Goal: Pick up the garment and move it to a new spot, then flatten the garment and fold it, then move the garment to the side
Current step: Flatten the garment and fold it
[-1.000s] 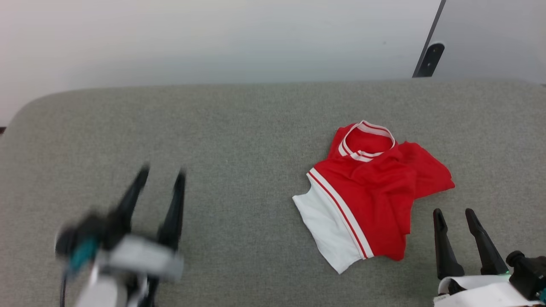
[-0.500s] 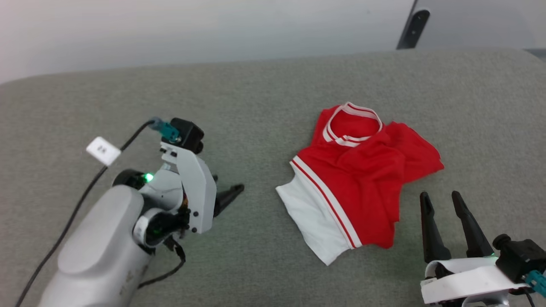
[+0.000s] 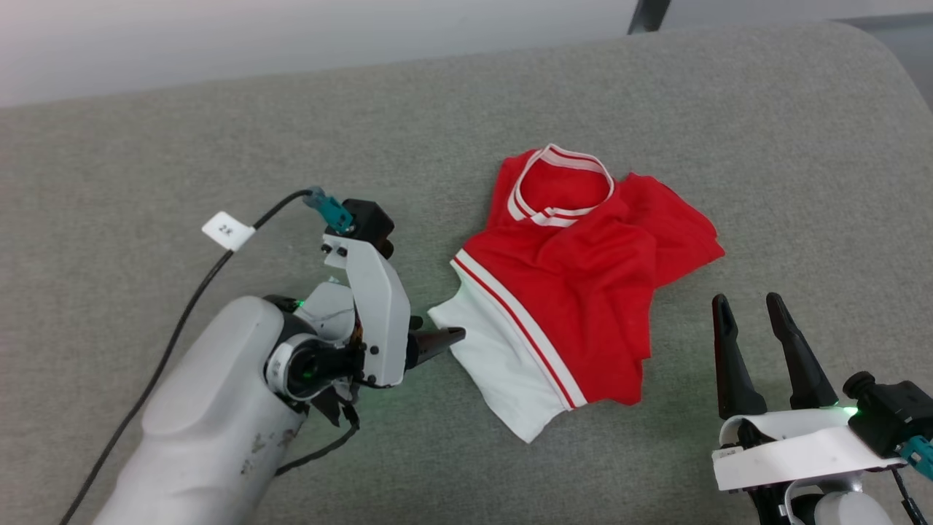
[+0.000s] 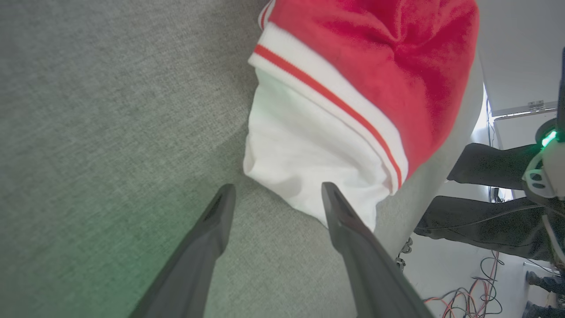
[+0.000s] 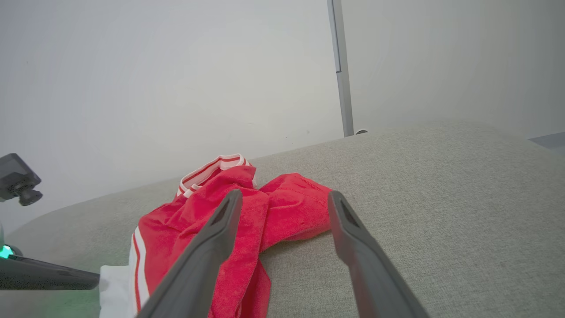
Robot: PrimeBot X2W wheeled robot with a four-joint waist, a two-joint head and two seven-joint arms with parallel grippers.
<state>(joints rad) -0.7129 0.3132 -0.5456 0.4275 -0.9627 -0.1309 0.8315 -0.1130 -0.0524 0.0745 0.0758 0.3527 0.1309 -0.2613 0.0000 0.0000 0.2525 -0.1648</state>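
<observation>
Crumpled red jersey-style T-shirt (image 3: pixel 583 284) with white sleeve and red-and-white striped trim, lying in a heap on the grey fabric-covered surface (image 3: pixel 219 131), right of centre, collar toward the far edge. Left pincer (image 3: pixel 436 329) spread wide, turned sideways, fingertips right at the white sleeve's edge (contact impossible to judge), nothing pinched. Right pincer (image 3: pixel 746 300) spread too, empty, near the shirt's red lower corner, apart from the cloth.

Open grey cushion (image 3: pixel 729 131) surrounds the garment (image 3: pixel 583 277); a black cable (image 3: pixel 186 313) trails over its left part.
</observation>
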